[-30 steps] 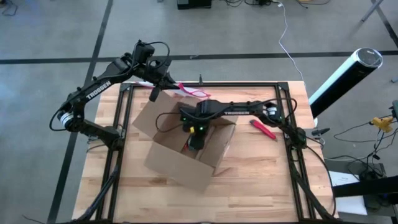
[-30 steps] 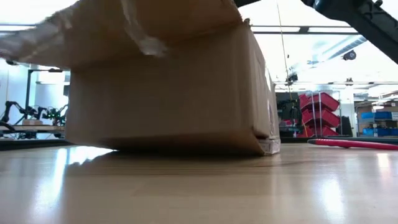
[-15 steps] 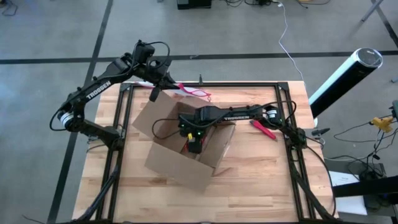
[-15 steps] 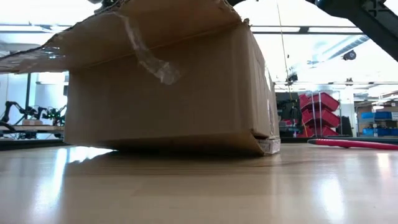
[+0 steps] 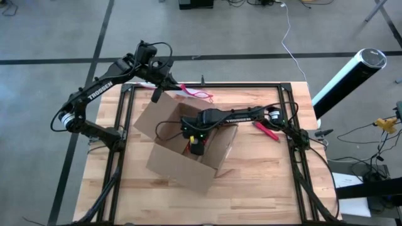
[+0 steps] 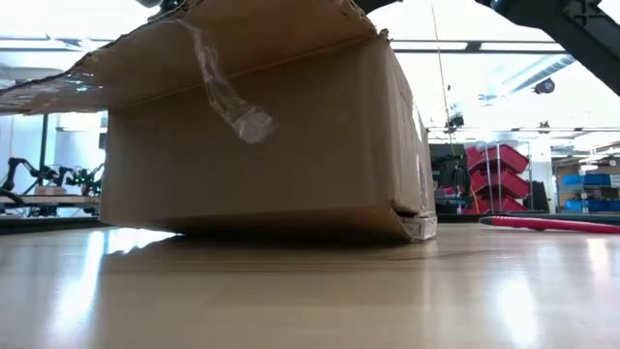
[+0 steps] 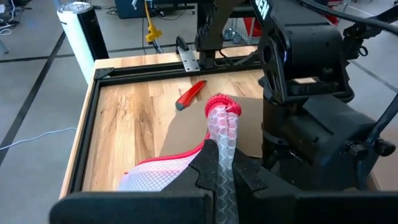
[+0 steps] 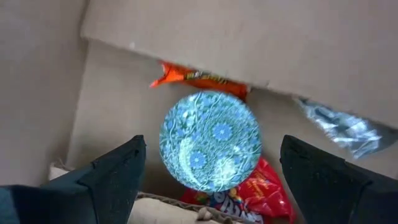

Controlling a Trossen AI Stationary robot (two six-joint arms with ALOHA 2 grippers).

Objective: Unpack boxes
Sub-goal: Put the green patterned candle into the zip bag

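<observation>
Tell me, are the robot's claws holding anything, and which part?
The left gripper pinches the pink-edged pouch at its bunched end. The right gripper holds nothing, open above a blue patterned ball inside the box.

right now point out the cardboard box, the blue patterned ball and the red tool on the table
cardboard box [image 5: 179, 168], high view, outer side wall
blue patterned ball [image 8: 210, 140], right wrist view, middle of ball
red tool [image 5: 266, 130], high view, mid-handle

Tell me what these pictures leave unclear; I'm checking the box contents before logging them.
- High view: the brown corrugated cardboard box interior, blocked by the right claw.
- Right wrist view: snack packets beneath the blue patterned round object, mostly covered.
- Low view: contents hidden by the box wall.
- Left wrist view: pink-edged translucent pouch, cut off by the left claw.
</observation>
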